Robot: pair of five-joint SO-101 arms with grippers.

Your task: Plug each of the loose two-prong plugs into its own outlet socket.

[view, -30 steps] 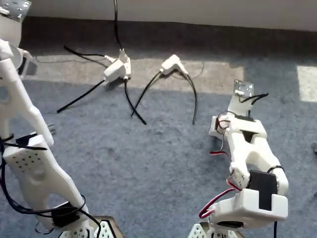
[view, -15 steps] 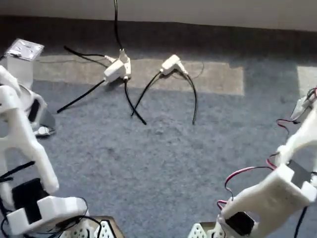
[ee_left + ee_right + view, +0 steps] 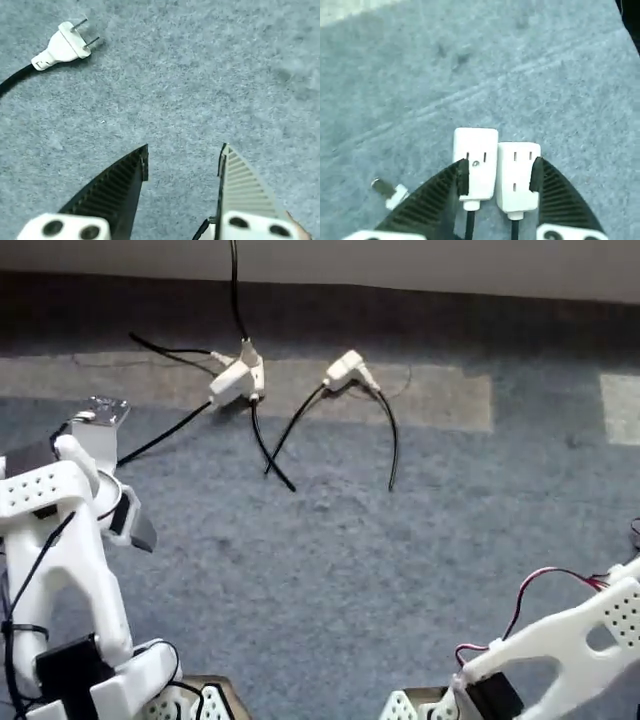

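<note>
While left hand (image 3: pixel 184 147) hangs open, plug (image 3: pixel 62 45) lies nearby on carpet (image 3: pixel 200 75).
Right hand (image 3: pixel 499 161) open over two sockets (image 3: pixel 476 165) side by side; second plug (image 3: pixel 387 192) just beside them.

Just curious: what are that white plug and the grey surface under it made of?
The white two-prong plug looks like smooth moulded plastic with shiny metal prongs. The grey surface seems to be short-pile carpet: fuzzy, matte texture.
</note>
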